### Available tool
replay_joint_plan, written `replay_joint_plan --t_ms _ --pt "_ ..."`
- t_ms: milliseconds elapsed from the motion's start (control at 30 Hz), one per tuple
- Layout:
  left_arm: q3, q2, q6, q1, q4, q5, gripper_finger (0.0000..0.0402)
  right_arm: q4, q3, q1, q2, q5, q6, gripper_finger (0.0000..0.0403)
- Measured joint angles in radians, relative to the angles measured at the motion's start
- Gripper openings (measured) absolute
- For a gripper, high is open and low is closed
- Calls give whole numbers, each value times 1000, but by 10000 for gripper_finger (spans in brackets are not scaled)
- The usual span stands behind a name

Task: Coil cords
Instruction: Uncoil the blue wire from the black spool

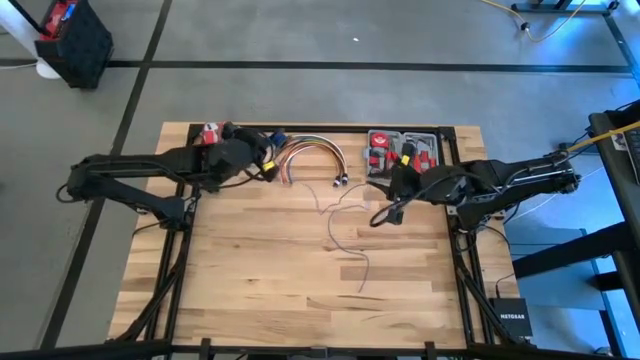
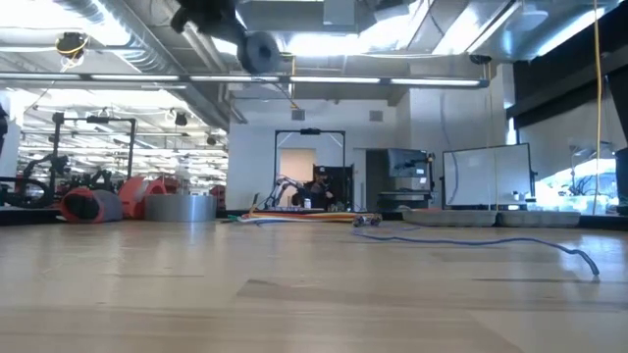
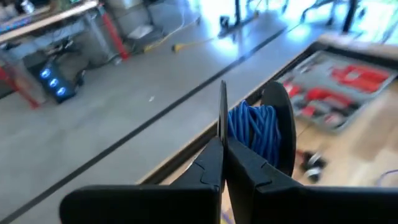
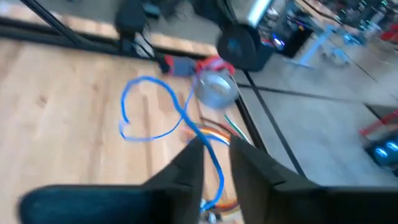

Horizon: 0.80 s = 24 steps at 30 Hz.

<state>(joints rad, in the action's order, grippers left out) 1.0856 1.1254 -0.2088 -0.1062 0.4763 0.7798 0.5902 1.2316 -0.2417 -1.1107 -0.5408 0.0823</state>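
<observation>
A small spool (image 3: 252, 130) wound with blue cord is up in the air at the table's far left, with my left gripper (image 1: 272, 168) shut on it. It also shows high in the low view (image 2: 260, 49). A thin bluish cord (image 1: 335, 235) runs from that side in loose curves across the table's middle, and its free end (image 2: 594, 265) lies on the wood. My right gripper (image 1: 380, 218) hovers above the table's right half, open. In the right wrist view the cord (image 4: 149, 112) forms a loop and passes the gap between that gripper's fingers (image 4: 216, 149). My left gripper pinches one thin flange of the spool (image 3: 222, 106) between its two shut fingers, at the flange's rim. The flange stands edge-on to the fingers, with the other flange (image 3: 280, 124) free beside it. The spool is lifted clear of the table. My right gripper has the cord (image 4: 211, 165) running through its gap. I cannot tell whether a finger touches it.
An open tool case (image 1: 403, 150) with red tools sits at the far right, close behind my right arm. An arched bundle of orange, red and white cables (image 1: 310, 155) lies at the far middle. The near half of the table (image 1: 280, 300) is bare wood.
</observation>
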Motion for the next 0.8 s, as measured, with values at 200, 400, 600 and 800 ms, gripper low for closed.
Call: replay_joint_plan --t_ms 200,400,600,800 --pt "3 -39 34 44 -44 -89 1 28 0 0 0 -26 4 138" --pt "3 -38 92 87 -71 -127 1 87 -1 17 -61 -12 -51 147" --pt "3 -37 108 99 -87 -139 1 208 -14 56 -140 6 -142 147" --pt "3 -26 137 107 -224 -341 1 -262 -130 89 -233 108 70 147"
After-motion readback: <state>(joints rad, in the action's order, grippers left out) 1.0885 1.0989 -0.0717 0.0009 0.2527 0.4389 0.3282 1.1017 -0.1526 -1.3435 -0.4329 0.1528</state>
